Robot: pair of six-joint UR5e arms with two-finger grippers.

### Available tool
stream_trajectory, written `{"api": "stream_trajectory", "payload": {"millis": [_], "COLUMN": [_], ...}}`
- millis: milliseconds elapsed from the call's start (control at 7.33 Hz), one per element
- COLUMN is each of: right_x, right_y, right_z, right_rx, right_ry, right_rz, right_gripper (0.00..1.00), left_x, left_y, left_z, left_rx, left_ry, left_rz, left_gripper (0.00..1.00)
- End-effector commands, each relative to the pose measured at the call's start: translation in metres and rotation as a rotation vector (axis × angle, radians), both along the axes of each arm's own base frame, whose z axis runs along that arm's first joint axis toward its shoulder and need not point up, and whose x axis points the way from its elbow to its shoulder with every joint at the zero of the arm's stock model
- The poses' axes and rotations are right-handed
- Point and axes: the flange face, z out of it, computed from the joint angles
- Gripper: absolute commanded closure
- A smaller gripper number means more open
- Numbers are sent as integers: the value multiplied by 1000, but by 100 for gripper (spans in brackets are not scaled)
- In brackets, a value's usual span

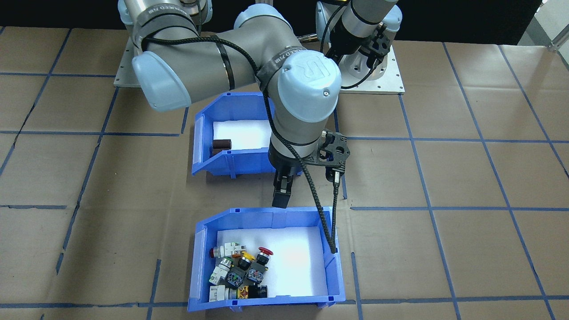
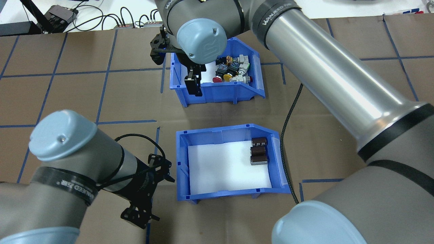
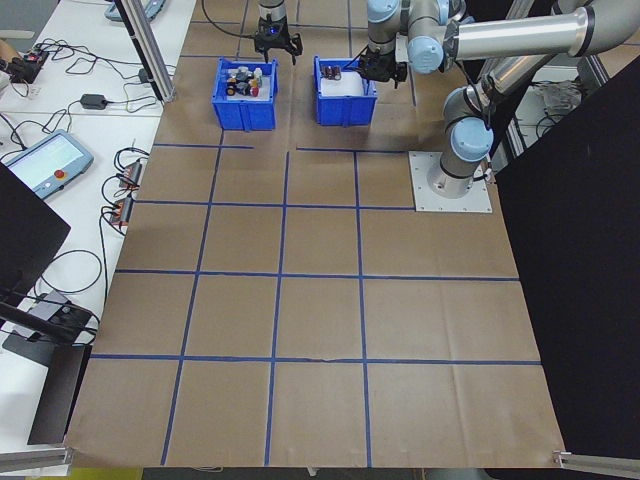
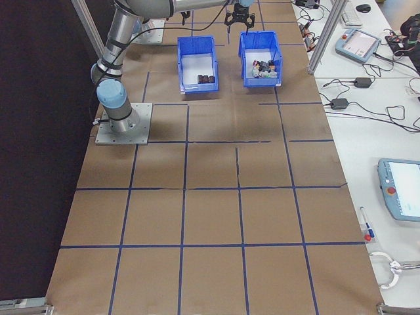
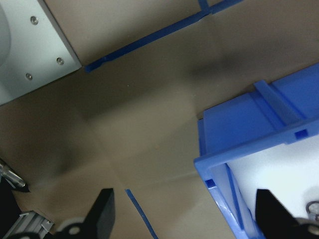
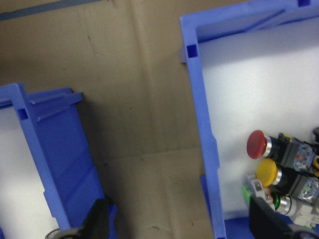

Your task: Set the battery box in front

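On the brown, blue-taped table [image 2: 101, 98], the right gripper [image 2: 193, 84] hangs spread open and empty over the near wall of the switch bin [image 2: 220, 95], risking grabbing that instead; the battery box [image 2: 234, 195] sits behind it, the left gripper [image 2: 142, 210] beside it, apparently open, holding nothing.

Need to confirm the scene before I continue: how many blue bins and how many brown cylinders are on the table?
Blue bins: 2, the battery box and the switch bin
Brown cylinders in the battery box: 3
Total: 5
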Motion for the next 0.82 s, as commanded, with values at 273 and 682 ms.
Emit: {"api": "stream_trajectory", "payload": {"millis": [273,682], "right_x": [-7,-16], "right_y": [-29,-27], "right_z": [-51,-77], "right_rx": [-46,-21], "right_ry": [10,19], "right_rz": [15,29], "right_gripper": [0,0], "left_x": [-52,-76], "left_y": [19,1], "left_z": [-44,-52], "left_rx": [21,-74], "left_ry": [-42,-7], "left_rz": [170,236], "left_gripper": [0,0]}}
